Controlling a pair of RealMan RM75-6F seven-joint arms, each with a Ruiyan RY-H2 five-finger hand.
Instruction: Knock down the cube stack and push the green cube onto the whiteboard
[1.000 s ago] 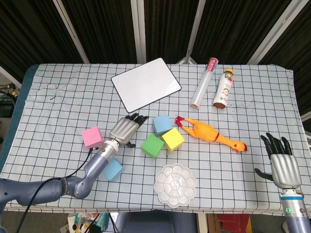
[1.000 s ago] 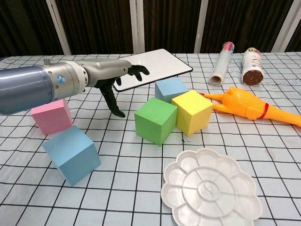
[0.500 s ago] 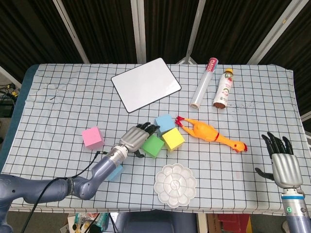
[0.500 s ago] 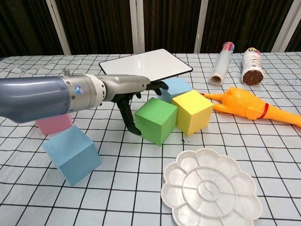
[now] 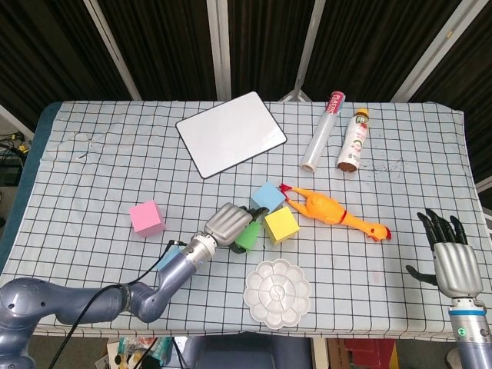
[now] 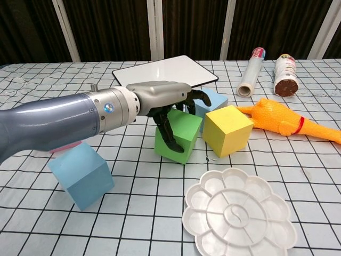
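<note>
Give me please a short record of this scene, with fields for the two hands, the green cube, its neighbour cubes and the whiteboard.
left hand: lies over the green cube, fingers draped on its top and front
right hand: apart at the table's right edge, holds nothing
green cube: on the cloth, not on the whiteboard
neighbour cubes: yellow cube to its right, light blue cube behind
whiteboard: farther back, nothing on it
stack: none standing

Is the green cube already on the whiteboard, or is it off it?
Off. The green cube sits on the checked cloth, under the left hand, apart from the whiteboard.
</note>
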